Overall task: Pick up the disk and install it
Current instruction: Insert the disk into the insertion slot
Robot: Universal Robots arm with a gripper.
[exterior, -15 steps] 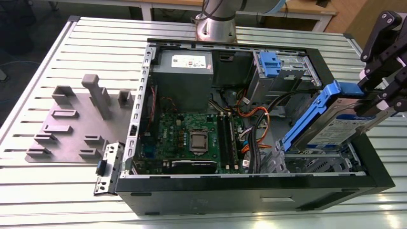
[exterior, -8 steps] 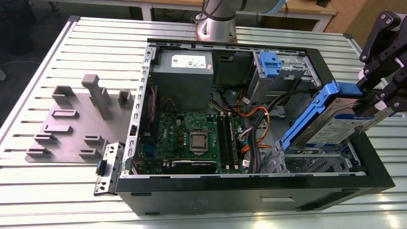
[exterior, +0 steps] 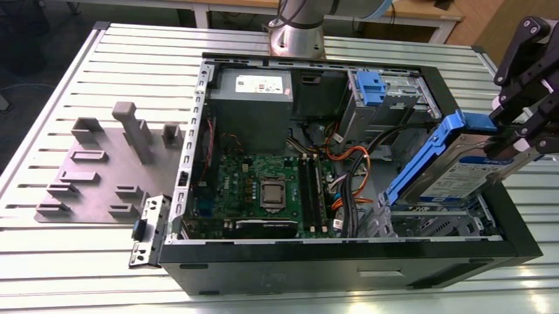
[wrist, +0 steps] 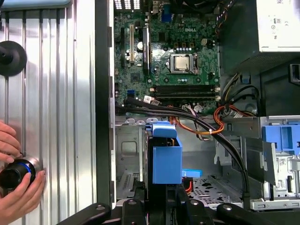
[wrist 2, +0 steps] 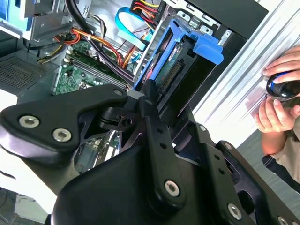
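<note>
In the exterior view, the disk (exterior: 459,171) was seen clamped at its upper end by the gripper (exterior: 514,134), whose fingers were closed onto the broad faces of the disk. The disk was held tilted. Its high end was at the gripper and its low end dipped inside the open computer case (exterior: 349,243), above the drive cage (exterior: 436,222) at the exterior view's right. The slant was probably chosen so that the low end could be lined up with the cage while the gripper was kept outside the case wall. The case was laid on its side on the slatted table (exterior: 70,85), presumably so that its inside could be reached from above.

In the second wrist view, the disk (wrist 2: 174,75) was found directly ahead of the gripper (wrist 2: 161,105). It was pinched between the black fingers (wrist 2: 150,101), with its connector edge turned toward the camera. A person's hand (wrist 2: 274,110) was rested on a dark knob (wrist 2: 283,87) on the table beside the case, likely for steering the arm.

In the first wrist view, the disk (wrist: 166,157) was shown end-on, projecting from the gripper (wrist: 161,208) just by the drive cage (wrist: 129,154). The motherboard (wrist: 173,61) was seen well beyond it.
</note>
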